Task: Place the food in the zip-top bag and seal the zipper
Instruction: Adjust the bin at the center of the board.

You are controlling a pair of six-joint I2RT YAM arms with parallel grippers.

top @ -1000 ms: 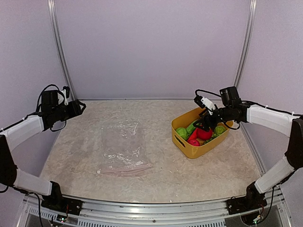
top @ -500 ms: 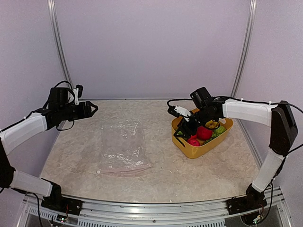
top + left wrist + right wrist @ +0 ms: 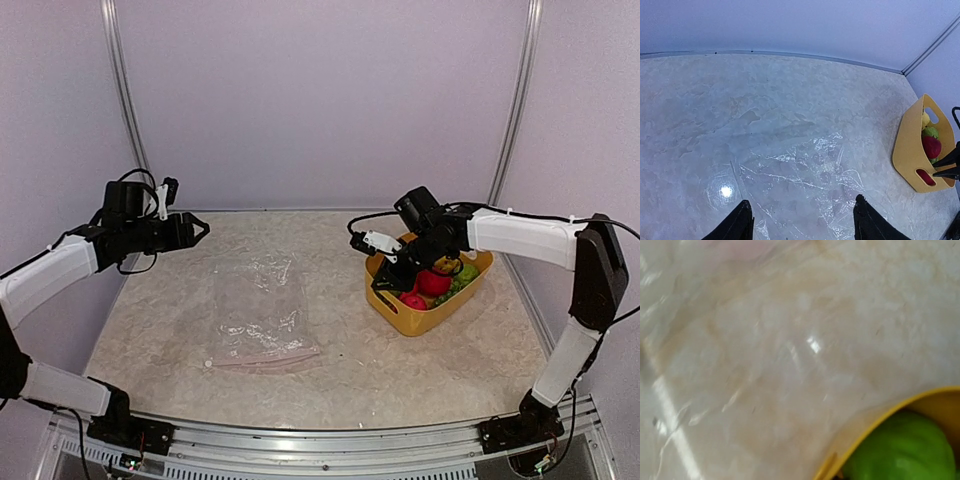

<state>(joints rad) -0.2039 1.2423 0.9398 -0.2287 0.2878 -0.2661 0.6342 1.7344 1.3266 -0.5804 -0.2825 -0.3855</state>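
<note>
Right gripper (image 3: pixel 388 272) has swung off the food (image 3: pixel 432 282) to the yellow basket's (image 3: pixel 430 318) left rim; whether its jaws grip, I cannot tell. Left gripper (image 3: pixel 202 230) has edged in, jaws spread, high over the far-left corner. The zip-top bag (image 3: pixel 258 310) lies flat on the worktop (image 3: pixel 350 370), left of centre, nothing bagged yet.

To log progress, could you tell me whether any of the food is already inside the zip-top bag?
No, the zip-top bag lies flat and empty on the table, and the food sits in the yellow basket.
</note>
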